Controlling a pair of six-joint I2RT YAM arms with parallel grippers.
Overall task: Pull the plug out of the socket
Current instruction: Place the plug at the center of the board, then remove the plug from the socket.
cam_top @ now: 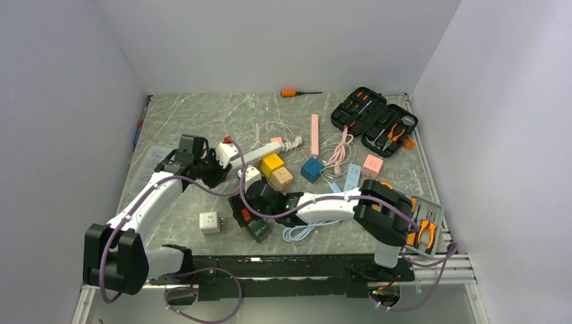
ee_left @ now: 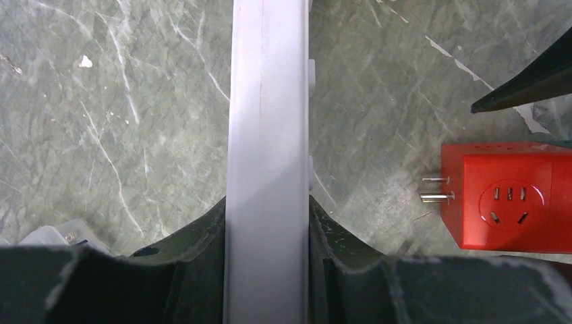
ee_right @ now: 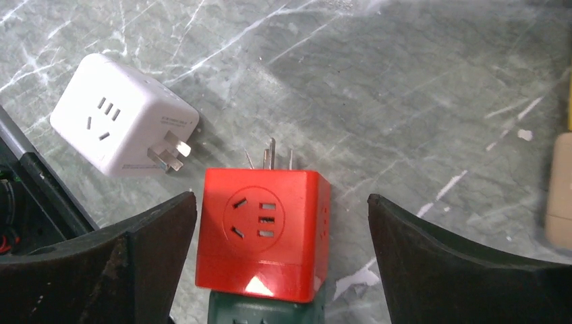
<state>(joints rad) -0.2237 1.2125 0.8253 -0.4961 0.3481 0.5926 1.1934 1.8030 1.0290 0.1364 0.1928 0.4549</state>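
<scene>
My left gripper (cam_top: 202,167) is shut on one end of a long white power strip (cam_top: 253,156). In the left wrist view the strip (ee_left: 268,101) runs straight up between the jaws of that gripper (ee_left: 268,209). My right gripper (cam_top: 251,210) is open low over a red cube socket (ee_right: 266,229). The cube lies between the spread fingers of that gripper (ee_right: 280,209), touching neither. Its metal prongs (ee_right: 270,154) point away, bare. A dark green cube (ee_right: 263,310) butts against its near side; how they join is hidden. The red cube also shows in the left wrist view (ee_left: 506,206).
A white cube socket (ee_right: 121,115) lies left of the red one, prongs out, also seen from above (cam_top: 210,223). Yellow (cam_top: 272,163), tan (cam_top: 282,177) and blue (cam_top: 311,169) cubes, pink cables (cam_top: 340,152) and an open tool case (cam_top: 374,120) lie behind. A tool tray (cam_top: 425,226) sits at the right.
</scene>
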